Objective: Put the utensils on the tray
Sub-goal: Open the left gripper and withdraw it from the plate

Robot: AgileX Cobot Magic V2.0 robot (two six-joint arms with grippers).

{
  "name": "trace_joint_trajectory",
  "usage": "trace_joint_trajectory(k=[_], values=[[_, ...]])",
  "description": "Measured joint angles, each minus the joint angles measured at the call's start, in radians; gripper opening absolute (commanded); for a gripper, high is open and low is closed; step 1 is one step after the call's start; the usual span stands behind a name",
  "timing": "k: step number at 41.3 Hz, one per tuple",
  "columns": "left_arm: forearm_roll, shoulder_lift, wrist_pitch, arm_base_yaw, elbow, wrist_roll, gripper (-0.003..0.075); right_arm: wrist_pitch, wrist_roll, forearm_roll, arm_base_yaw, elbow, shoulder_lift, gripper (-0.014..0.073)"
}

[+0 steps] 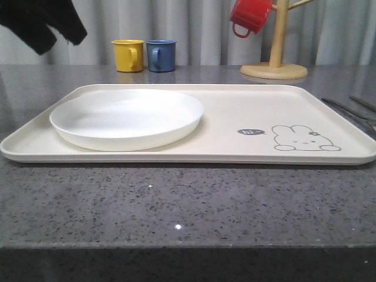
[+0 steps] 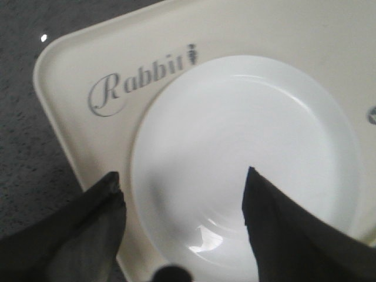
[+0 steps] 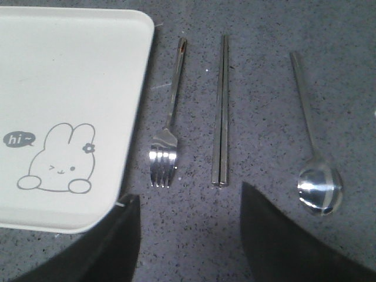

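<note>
**Cutlery on bench beside tray, both tools spread**

Tray (image 3: pixel 64 88) is cream with a low rim; it reads "hi~" by a rabbit drawing, "Rabbit" near the plate (image 2: pixel 247 170). Fork (image 3: pixel 167 126), chopsticks (image 3: pixel 222 111) and spoon (image 3: pixel 311 147) are shiny silver, lying parallel on the grey bench (image 3: pixel 264 35) just ahead of the right tool (image 3: pixel 191 235), whose fingers are apart. Bare bench shows between them. The left tool (image 2: pixel 182 229), fingers apart, hangs over the plate.

staged dining set-up, grey speckled countertop (image 1: pixel 176 205), grey curtain backdrop (image 1: pixel 200 29), wooden mug tree (image 1: pixel 275 59), coloured mugs (image 1: pixel 144 55)
</note>
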Motion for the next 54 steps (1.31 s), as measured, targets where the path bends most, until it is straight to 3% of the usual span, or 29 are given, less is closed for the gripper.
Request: trace_joint_trajectory(k=[9,17,23,34,54], values=[[0.16,-0.2,0.048,-0.275,0.03,-0.06,0.037,0.0,0.0,0.0,0.0,0.0,0.0,0.0417],[0.42,-0.386,0.042,-0.488,0.135,-0.329,0.037,0.0,0.0,0.0,0.0,0.0,0.0,0.0417],[0.482,-0.496,0.035,-0.522,0.216,-0.45,0.037,0.003,0.0,0.0,0.0,0.0,0.0,0.0416],[0.509,-0.642,0.035,-0.522,0.339,-0.489,0.037,0.144,0.0,0.0,0.03,-0.061,0.057,0.0412],[0.511,-0.663,0.054,-0.522,0.358,-0.491,0.037,0.398,-0.018,0.002,0.083,-0.379,0.472,0.0412]])
